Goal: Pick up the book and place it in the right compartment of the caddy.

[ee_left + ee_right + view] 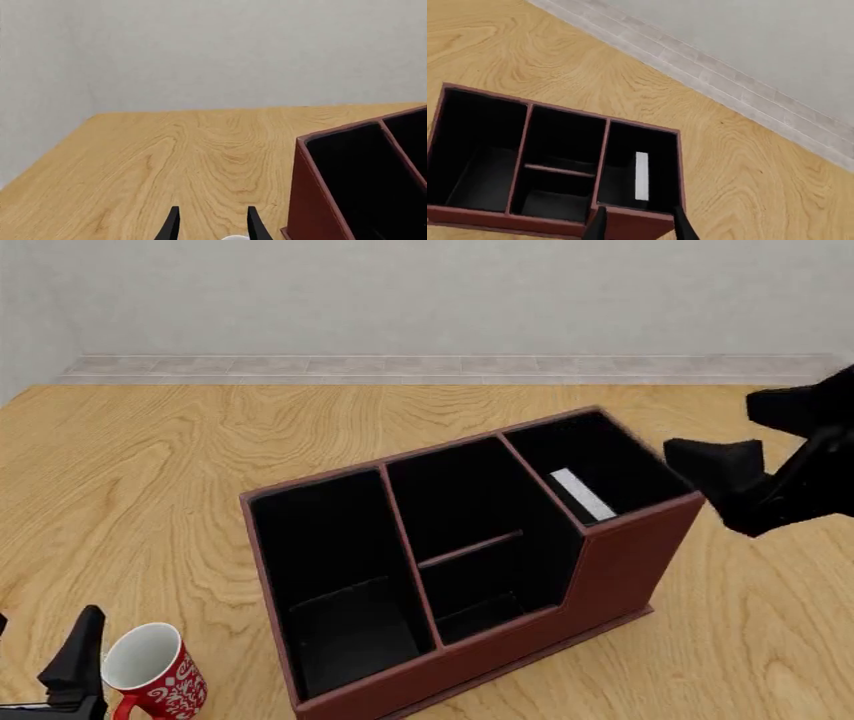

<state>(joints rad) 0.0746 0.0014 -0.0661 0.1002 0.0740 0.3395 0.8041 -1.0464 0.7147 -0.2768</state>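
the wooden table (160, 460) is being occupied mostly by the caddy (534, 625), which is sitting at an angle near its middle, its taller stepped end turned toward the right arm's side. three black-lined sections are being shown from above: the large one on the left, the divided middle one, and the right compartment (627, 465) at the tall end. the book (583, 494) is being seen inside that right compartment, standing on edge against the inner wall with only its white page edges showing as a pale strip; in the right wrist view it is being shown the same way (642, 176).

the right gripper (727, 475) is being held above and just to the right of the tall end, apart from the caddy, with its fingers spread and nothing between them. the left gripper (211, 225) is being kept low beside the caddy's left end, fingers parted and empty, next to a red-and-white mug (150, 672).

the placing step is being judged as done, with the release behind it. the next move is being judged to call only for the right arm being drawn up and away without the caddy wall being clipped
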